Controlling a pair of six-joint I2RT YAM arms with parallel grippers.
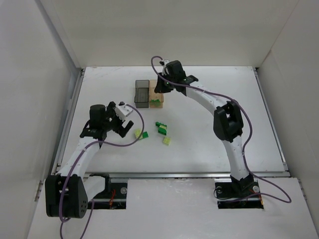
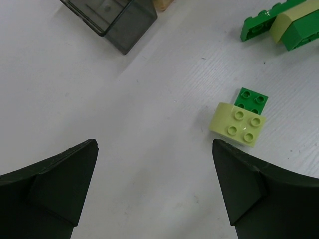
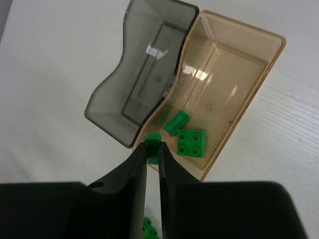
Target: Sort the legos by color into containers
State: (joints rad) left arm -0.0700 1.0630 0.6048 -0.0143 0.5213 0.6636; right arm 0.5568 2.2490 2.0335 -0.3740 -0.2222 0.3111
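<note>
My right gripper (image 3: 152, 147) is shut on a dark green lego (image 3: 153, 140) and holds it over the near end of the tan bin (image 3: 259, 74), which holds two dark green legos (image 3: 192, 143). The smoky grey bin (image 3: 117, 122) stands beside it, touching; I see no bricks in it. In the top view the right gripper (image 1: 160, 88) hovers at the tan bin (image 1: 156, 92). My left gripper (image 2: 154, 169) is open and empty above the table. A pale yellow-green lego (image 2: 237, 124) touching a dark green one (image 2: 251, 99) lies just beyond its right finger (image 2: 244, 184).
More legos lie in a cluster mid-table (image 1: 161, 128), with a single pale one (image 1: 166, 141) nearer me. The pair by the left gripper shows in the top view (image 1: 140, 134). White walls enclose the table on three sides.
</note>
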